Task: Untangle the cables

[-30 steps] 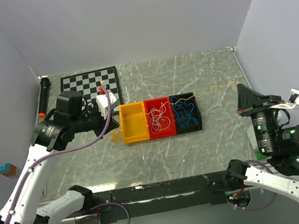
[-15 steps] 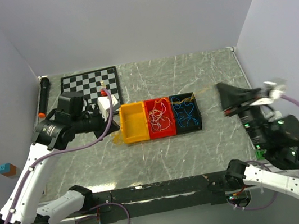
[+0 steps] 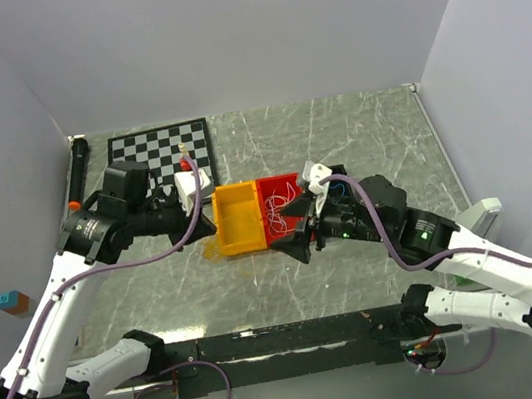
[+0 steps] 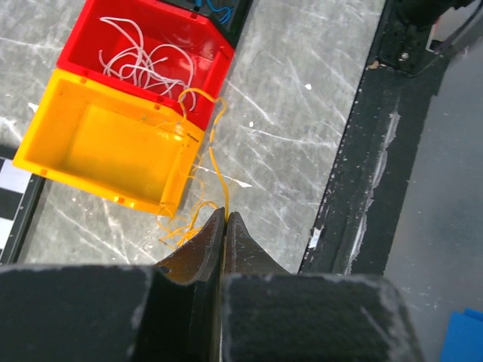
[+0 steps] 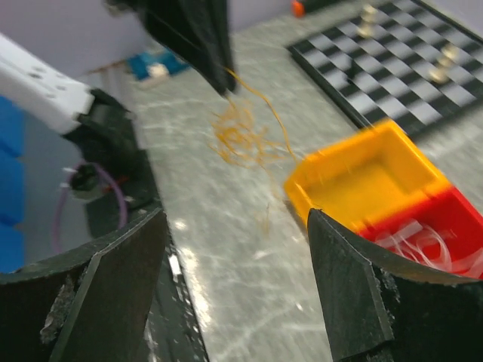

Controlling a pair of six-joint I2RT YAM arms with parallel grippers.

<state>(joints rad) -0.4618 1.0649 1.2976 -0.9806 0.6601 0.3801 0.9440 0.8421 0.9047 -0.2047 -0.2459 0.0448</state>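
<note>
1. At the left of the table [image 3: 367,133], the left pincer [image 4: 225,225] is clamped on one strand of the yellow-tan cable [image 5: 240,137]. The strand is held raised, probably so that it can be drawn clear of its own knot.
2. Just beside that pincer, the loose knot of the same cable hangs in the air, outside the yellow bin [image 3: 237,219] at its near corner. One loop hangs in the air from that pincer.
3. The yellow bin is seen empty and is judged to be the place meant for this cable.
4. In the red bin, the white cable [image 4: 143,60] is curled up by itself.
5. Of the blue cable [image 4: 219,9], only a scrap is glimpsed, in the black bin [image 4: 238,16]; from above it is covered by the right arm.
6. The right pincer [image 5: 238,219] is spread wide with nothing held. It is aimed low towards the knot, seemingly for a second hold to pull against.
</note>
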